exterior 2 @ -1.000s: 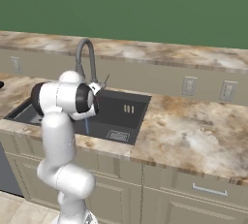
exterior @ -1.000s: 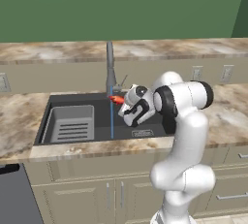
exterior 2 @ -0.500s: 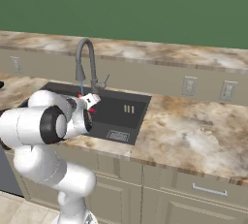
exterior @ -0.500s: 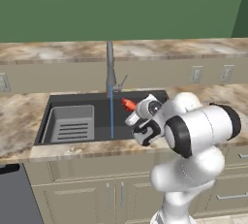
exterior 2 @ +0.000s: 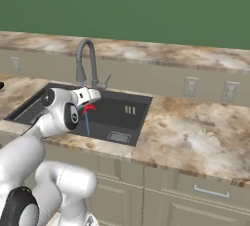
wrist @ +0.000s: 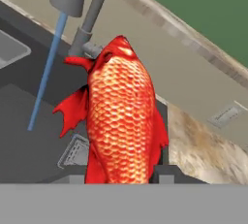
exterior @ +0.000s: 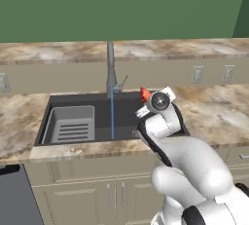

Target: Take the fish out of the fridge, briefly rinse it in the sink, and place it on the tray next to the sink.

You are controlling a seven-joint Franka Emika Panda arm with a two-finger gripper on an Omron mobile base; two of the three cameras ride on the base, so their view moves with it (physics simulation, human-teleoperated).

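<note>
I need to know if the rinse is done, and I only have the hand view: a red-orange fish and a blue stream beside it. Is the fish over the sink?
Observer: Yes. In the left base view the fish sits at the sink's right side, in the pincer.
Operator: Is the water hitting it?
Observer: No. The stream falls from the faucet to the fish's left, apart from it.
Operator: What's under the stream?
Observer: Bare basin floor; the grey ribbed rack lies further left.
</note>
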